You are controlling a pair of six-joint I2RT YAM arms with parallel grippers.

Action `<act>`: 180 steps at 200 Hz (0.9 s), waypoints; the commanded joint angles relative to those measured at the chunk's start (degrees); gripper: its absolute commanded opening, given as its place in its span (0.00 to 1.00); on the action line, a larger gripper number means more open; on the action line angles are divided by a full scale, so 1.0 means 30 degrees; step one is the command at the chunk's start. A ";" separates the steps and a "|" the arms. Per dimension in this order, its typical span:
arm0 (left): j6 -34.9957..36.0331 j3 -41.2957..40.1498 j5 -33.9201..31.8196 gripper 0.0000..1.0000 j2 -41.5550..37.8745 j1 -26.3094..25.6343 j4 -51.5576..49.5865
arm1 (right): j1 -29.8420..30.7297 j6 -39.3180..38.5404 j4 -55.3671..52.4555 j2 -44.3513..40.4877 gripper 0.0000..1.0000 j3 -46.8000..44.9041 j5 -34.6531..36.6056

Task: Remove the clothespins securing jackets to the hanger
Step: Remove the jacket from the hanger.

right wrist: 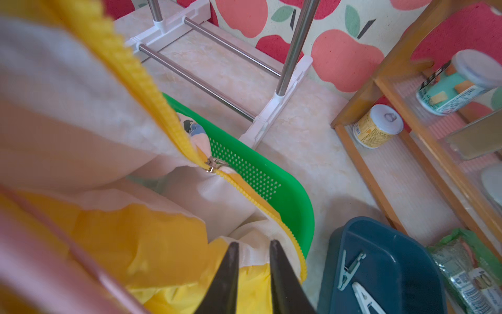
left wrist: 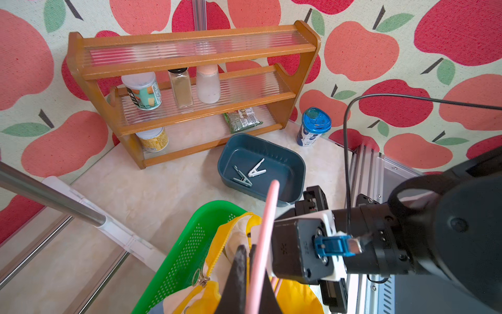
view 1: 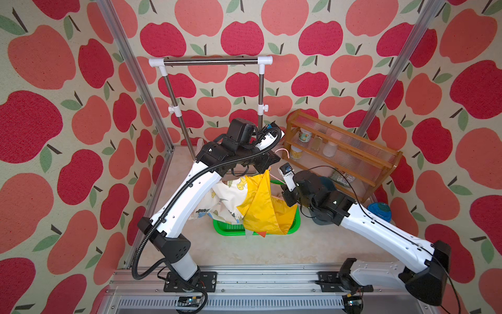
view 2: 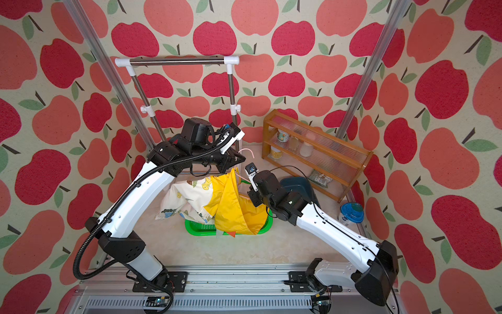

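My left gripper (left wrist: 247, 247) is shut on the pink hanger (left wrist: 267, 217) and holds it up over the green basket (view 1: 228, 229). The yellow jacket (view 1: 264, 209) and the cream printed jacket (view 1: 222, 198) hang from it into the basket. In the right wrist view my right gripper (right wrist: 254, 243) is closing on a fold of the yellow jacket (right wrist: 163, 239), with the whitish lining bunched between its fingers. Two clothespins, one teal (left wrist: 242, 178) and one white (left wrist: 256, 168), lie in the dark blue tub (left wrist: 288, 168). I see no clothespin on the jackets; folds hide much of the hanger.
The steel clothes rail (view 1: 210, 61) stands at the back. A wooden shelf (view 1: 342, 152) with jars is at the back right, and a blue-lidded cup (view 1: 380, 212) sits beside it. The blue tub (right wrist: 407, 271) lies between basket and shelf.
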 commanded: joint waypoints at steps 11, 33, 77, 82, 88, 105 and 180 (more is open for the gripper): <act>-0.0814 0.0515 -0.0252 0.10 0.0144 -0.0036 -0.0288 | 0.0075 -0.0318 0.1082 -0.0495 0.00 0.0335 0.1738; -0.0875 0.0366 -0.1498 0.35 -0.0157 -0.0012 -0.0015 | 0.0047 -0.0501 0.0941 -0.0692 0.00 0.0076 0.1973; -0.1084 -0.0373 -0.4092 0.84 -0.1935 0.0323 0.0136 | 0.0075 -0.0794 -0.0031 0.0042 0.00 0.0636 0.1429; -0.1145 -0.0627 -0.4328 0.88 -0.2273 0.0432 0.0222 | 0.0090 -0.0795 -0.0106 0.0162 0.00 0.0742 0.1396; -0.1207 -0.0963 -0.4596 0.90 -0.2692 0.0558 0.0251 | 0.0049 -0.0796 -0.0241 0.0334 0.00 0.0815 0.1380; -0.1327 -0.1699 -0.5776 0.93 -0.3740 0.0617 -0.0092 | -0.0062 -0.0793 -0.0518 0.0781 0.00 0.1166 0.1031; -0.4832 -0.7421 -1.3719 0.87 -0.5563 -0.2807 0.1060 | -0.1556 -0.1122 -0.1882 -0.0335 0.00 0.2159 -0.2346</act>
